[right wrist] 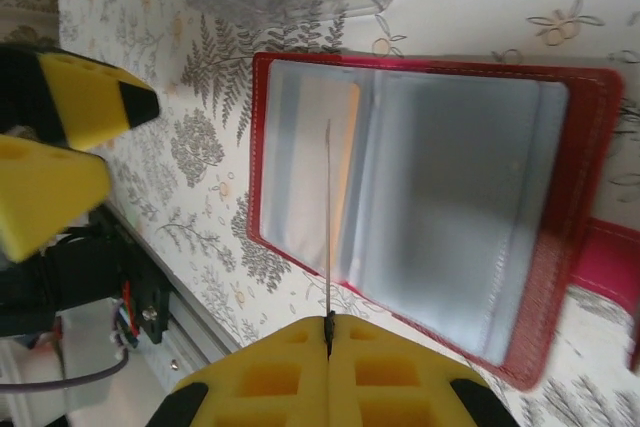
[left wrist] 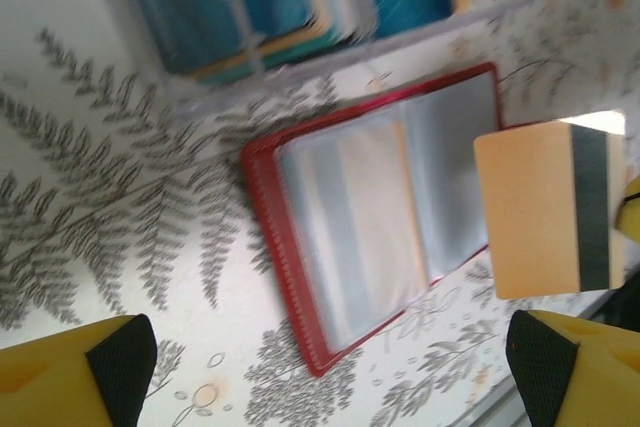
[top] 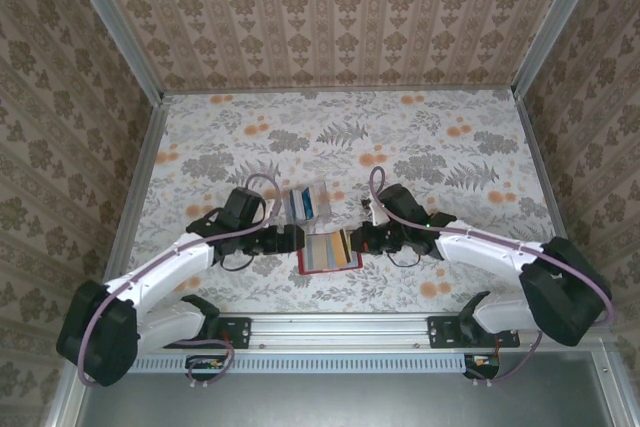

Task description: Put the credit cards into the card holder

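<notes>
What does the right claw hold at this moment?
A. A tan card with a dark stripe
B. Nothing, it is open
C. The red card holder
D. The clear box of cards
A: the right claw is shut on the thin edge of the tan card, which it holds over the card holder lying open on the table.
</notes>
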